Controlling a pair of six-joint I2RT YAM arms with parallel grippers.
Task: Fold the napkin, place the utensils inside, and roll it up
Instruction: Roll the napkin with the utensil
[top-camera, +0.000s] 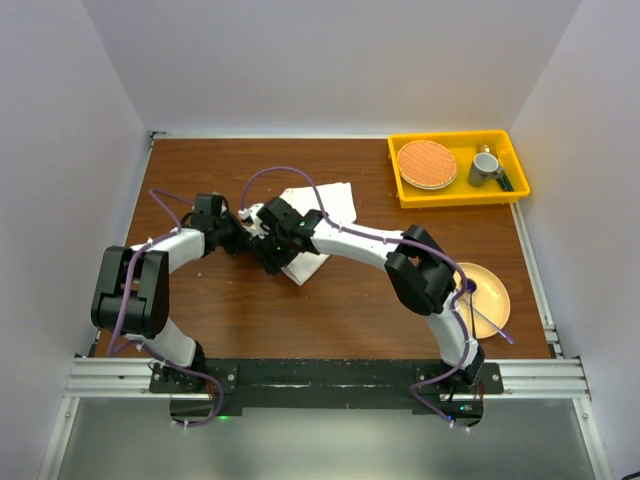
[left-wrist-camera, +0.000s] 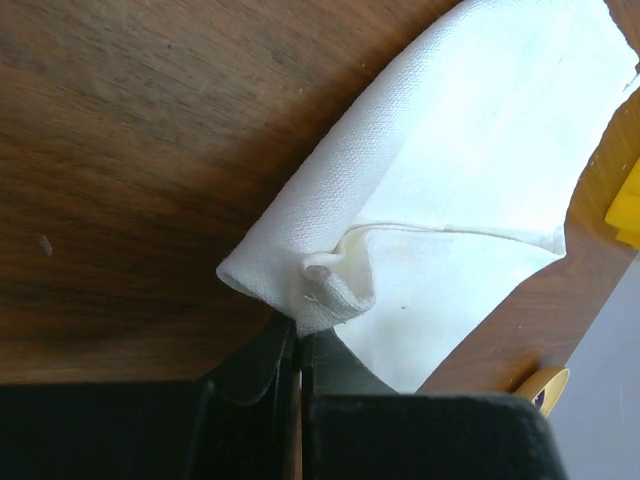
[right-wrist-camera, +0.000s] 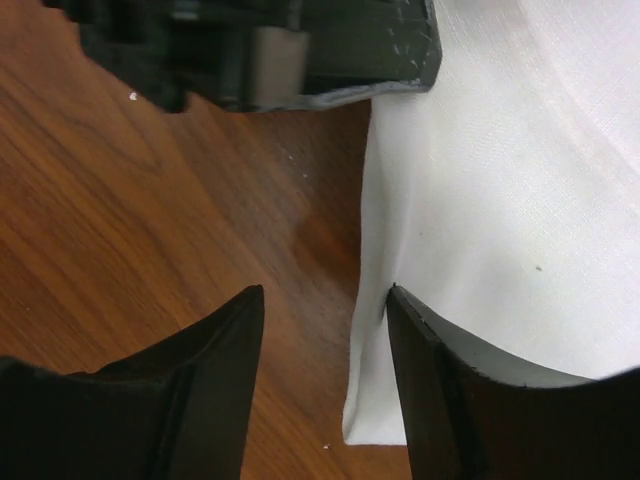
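The off-white napkin (top-camera: 328, 203) lies folded on the brown table, partly under both wrists. My left gripper (top-camera: 252, 232) is shut on a bunched corner of the napkin (left-wrist-camera: 460, 170), which it pinches at the fingertips (left-wrist-camera: 298, 335) and lifts slightly. My right gripper (top-camera: 270, 250) stands open right beside it. In the right wrist view the napkin's (right-wrist-camera: 500, 200) left edge runs between its jaws (right-wrist-camera: 325, 300), and the right finger (right-wrist-camera: 440, 370) rests on the cloth. The utensils lie on the yellow plate at the right.
A yellow tray (top-camera: 515, 160) at the back right holds a round orange disc (top-camera: 427, 164) and a grey cup (top-camera: 486, 166). A yellow plate (top-camera: 490, 282) sits near the right arm, with a purple-ended utensil (top-camera: 497, 330) across it. White walls enclose the table.
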